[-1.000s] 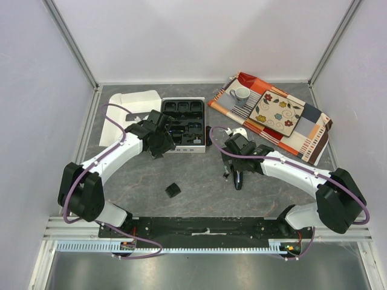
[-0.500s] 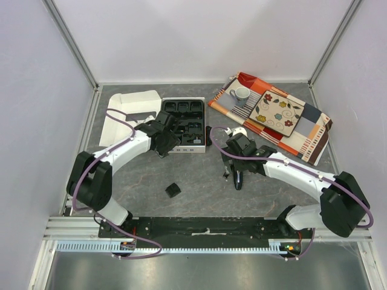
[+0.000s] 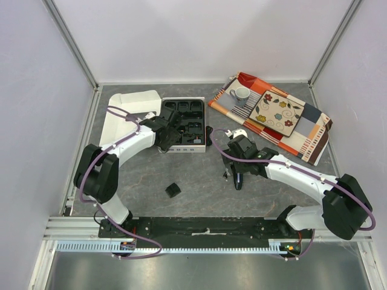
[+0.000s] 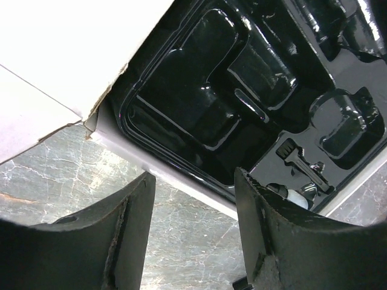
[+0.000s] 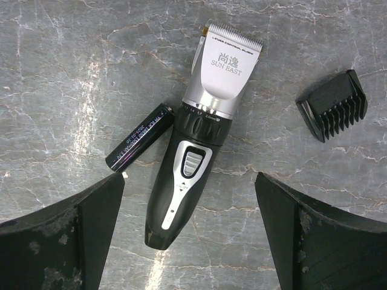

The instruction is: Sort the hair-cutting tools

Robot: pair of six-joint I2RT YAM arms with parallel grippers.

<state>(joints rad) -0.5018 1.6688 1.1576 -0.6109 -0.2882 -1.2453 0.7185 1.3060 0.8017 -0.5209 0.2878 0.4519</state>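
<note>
While my right claw (image 5: 190,232) hangs wide open with nothing in it, the hair clipper (image 5: 199,127) lies flat on the worktop (image 5: 72,54) right under it, in the middle of the right wrist view. I think the clipper is hard, smooth and a bit heavy. So I would grab it across its fat dark body, not by the silver head with the thin teeth. A small black stick (image 5: 140,145) lies just beside it on the left. A black comb piece (image 5: 332,104) sits apart at the upper right and looks light and easy to knock away. My left claw (image 4: 193,241) is partly open, holding nothing, at the edge of the black tray (image 4: 199,103). Most tray pockets look empty, but one at the lower right holds a small thing I cannot make out.
</note>
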